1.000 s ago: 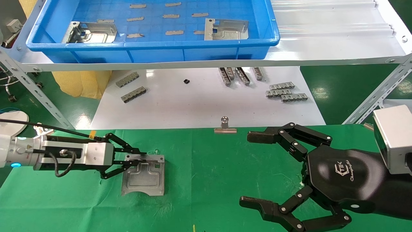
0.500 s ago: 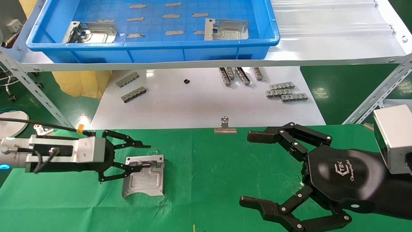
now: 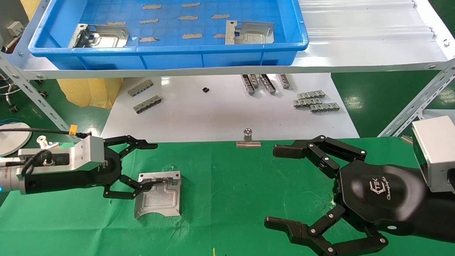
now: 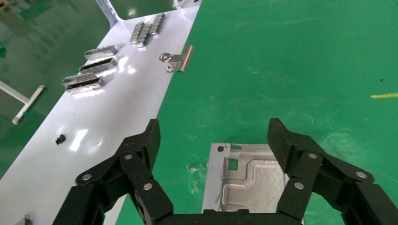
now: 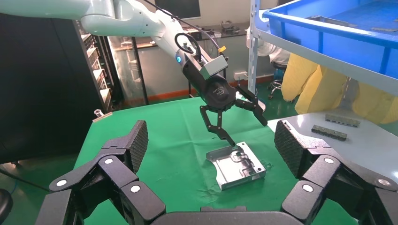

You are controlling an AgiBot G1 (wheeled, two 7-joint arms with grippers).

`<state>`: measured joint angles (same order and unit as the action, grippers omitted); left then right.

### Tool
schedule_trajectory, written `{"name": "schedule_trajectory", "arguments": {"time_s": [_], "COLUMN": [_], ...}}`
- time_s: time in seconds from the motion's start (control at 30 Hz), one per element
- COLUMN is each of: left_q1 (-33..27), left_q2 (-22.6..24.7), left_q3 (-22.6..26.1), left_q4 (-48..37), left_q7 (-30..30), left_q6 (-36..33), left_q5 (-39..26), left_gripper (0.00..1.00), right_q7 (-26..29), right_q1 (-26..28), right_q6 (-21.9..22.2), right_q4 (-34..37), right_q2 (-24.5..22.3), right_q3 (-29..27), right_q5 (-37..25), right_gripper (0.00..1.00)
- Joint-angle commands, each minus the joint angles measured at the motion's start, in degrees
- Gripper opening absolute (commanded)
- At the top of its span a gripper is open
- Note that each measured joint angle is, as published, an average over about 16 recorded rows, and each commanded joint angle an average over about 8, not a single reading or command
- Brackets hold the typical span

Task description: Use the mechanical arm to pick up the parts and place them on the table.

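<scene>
My right tool [image 3: 275, 186] hangs over the near right of the green worktop [image 3: 227, 199], fingers spread wide, clamped on nothing. To the left, my left tool [image 3: 151, 165] reaches in level from the left, fingers apart, above the far-left corner of a part [image 3: 159, 194] lying flat on the cloth. Two more parts [image 3: 249, 32] lie in the far blue tray [image 3: 170, 53].

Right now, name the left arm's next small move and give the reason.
Probably turn the left gripper and move in around the flat part to grip it. Its jaws are open, one part lies flat on the green table, and two parts remain in the tray.
</scene>
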<state>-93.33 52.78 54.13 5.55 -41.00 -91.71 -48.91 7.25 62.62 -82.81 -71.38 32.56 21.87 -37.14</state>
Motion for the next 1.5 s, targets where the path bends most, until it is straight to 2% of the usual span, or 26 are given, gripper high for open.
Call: {"name": "schedule_trajectory", "arguments": {"time_s": [0.03,0.23,1.5], "left_q1": [-0.28,1.83,22.26], "left_q2": [0.18,-1.00,-12.44], "left_q3": [0.29,-2.23,-26.71], "left_q4": [-0.18,4.31,47.79], "left_q7": [-0.66,2.74,36.18], "left_q6": [0.01,0.41,4.23], "left_q5": [-0.33,0.13,4.85], "left_gripper": [1.00,1.00,1.00], "right_q7": [0.00,0.00,0.00], "right_q1": [0.00,0.00,0.00], "right_q6": [0.00,0.00,0.00], "right_q4": [0.00,0.00,0.00], "right_q2": [0.00,0.00,0.00], "right_q3": [0.00,0.00,0.01], "right_q5": [0.00,0.00,0.01], "right_gripper": [1.00,1.00,1.00]}}
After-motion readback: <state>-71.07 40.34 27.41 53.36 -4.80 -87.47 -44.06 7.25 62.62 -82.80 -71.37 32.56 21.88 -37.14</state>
